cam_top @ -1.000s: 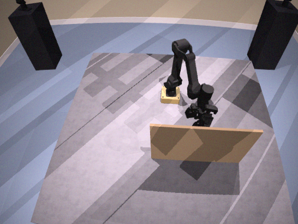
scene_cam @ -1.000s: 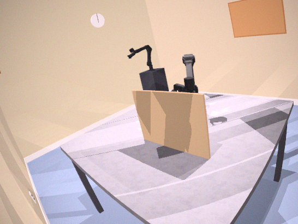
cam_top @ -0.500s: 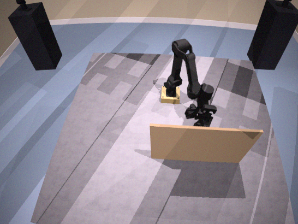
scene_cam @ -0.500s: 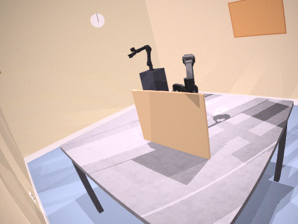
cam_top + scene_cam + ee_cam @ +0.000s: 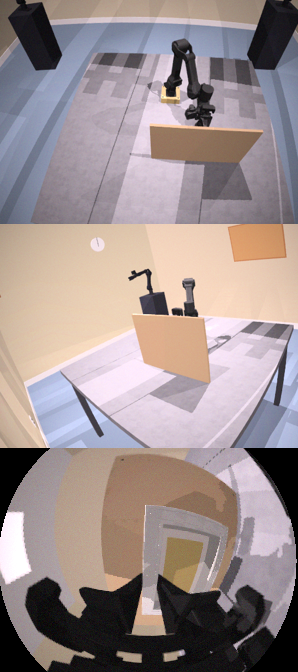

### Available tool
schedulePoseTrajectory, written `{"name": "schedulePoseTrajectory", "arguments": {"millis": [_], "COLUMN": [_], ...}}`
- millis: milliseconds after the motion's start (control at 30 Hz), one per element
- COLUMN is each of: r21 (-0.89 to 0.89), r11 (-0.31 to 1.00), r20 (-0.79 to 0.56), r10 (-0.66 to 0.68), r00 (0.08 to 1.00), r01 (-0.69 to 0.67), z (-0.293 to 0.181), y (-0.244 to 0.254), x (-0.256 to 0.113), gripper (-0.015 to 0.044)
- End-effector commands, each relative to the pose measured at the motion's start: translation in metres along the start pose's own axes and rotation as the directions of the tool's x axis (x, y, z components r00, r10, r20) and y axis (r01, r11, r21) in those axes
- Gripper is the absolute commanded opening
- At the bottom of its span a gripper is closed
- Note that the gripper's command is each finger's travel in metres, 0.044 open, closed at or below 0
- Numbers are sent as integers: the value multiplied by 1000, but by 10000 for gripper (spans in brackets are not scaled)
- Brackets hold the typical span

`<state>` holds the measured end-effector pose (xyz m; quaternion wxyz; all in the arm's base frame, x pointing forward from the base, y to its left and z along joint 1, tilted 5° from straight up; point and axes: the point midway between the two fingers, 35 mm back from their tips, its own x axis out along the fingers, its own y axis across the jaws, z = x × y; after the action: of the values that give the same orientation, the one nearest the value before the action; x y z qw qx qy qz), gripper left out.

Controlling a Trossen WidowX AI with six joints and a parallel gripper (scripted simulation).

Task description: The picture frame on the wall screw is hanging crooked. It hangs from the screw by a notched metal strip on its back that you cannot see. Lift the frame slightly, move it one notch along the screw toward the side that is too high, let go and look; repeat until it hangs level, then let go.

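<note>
The picture frame [image 5: 151,543] shows in the wrist view, with a pale grey border around a gold-brown picture, in front of the tan wall panel [image 5: 202,143] [image 5: 172,347] [image 5: 130,503]. In the top and exterior views the panel's back hides the frame. My gripper [image 5: 149,576] is shut on the picture frame, with the fingertips on either side of its left border strip in the wrist view. In the top view the gripper is just behind the panel's top edge, its tips hidden. The screw and the notched strip are hidden. I cannot tell how far the frame tilts.
The panel stands upright on the grey table [image 5: 90,164] [image 5: 123,431]. The arm's yellow base [image 5: 170,100] is behind it. Dark pedestals [image 5: 38,41] [image 5: 268,38] stand beyond the table's far corners. Another pedestal view [image 5: 154,304] shows an arm on top.
</note>
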<state>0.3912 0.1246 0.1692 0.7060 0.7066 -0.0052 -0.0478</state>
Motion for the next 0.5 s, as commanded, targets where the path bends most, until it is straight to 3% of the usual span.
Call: {"name": "schedulePoseTrajectory", "arguments": {"millis": [0, 200, 467], "r21": [20, 56, 34], "r11": [1000, 998, 999], "r20": [-2, -2, 0], "r10": [-1, -1, 0], "r00": [1000, 1000, 1000], "r01": [1, 1, 0], "z": [0, 0, 0], "y": [0, 0, 0], "x": [0, 0, 0], "gripper": [0, 0, 210]}}
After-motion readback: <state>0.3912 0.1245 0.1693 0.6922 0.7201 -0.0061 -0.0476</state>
